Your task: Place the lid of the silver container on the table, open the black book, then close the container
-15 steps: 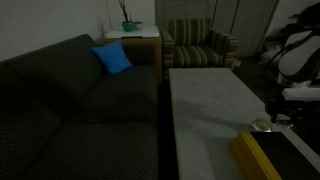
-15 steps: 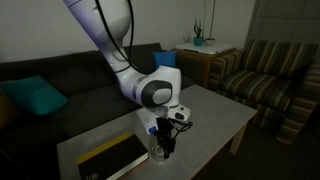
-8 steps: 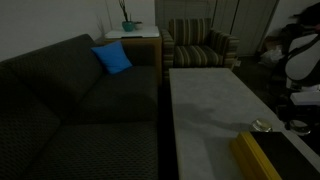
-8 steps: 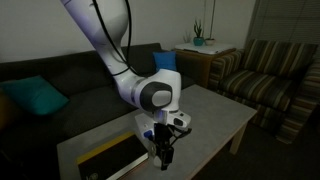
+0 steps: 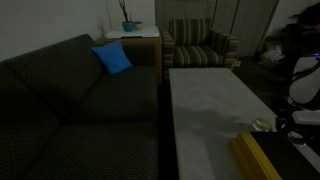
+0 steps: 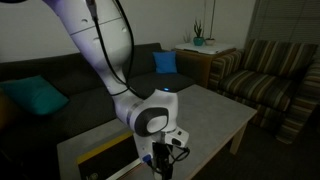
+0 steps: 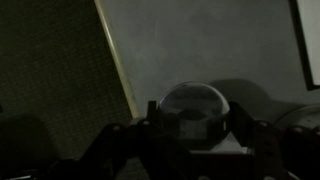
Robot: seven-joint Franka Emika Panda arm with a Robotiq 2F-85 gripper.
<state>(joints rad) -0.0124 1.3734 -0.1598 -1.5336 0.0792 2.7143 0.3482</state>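
The lid point(image 7: 193, 108) sits right between the fingers point(image 7: 150, 115) in the wrist view, and the end effector point(image 6: 163, 163) is pinching it by the rim, jaws set wide around the disc. It's dim, but the round silvery shape fills the gap. Below it, pale mottled bench point(image 5: 210, 100). The silver container point(image 5: 262, 125) stands on the bench just beside the end effector, apart from the lid. The black book point(image 6: 105, 160), yellow side showing, lies flat and closed close by on the end effector's other side. Further off are a dark sofa point(image 5: 70, 100) with a blue cushion point(image 5: 112, 58), and a striped armchair point(image 5: 198, 45) past the bench's far end.
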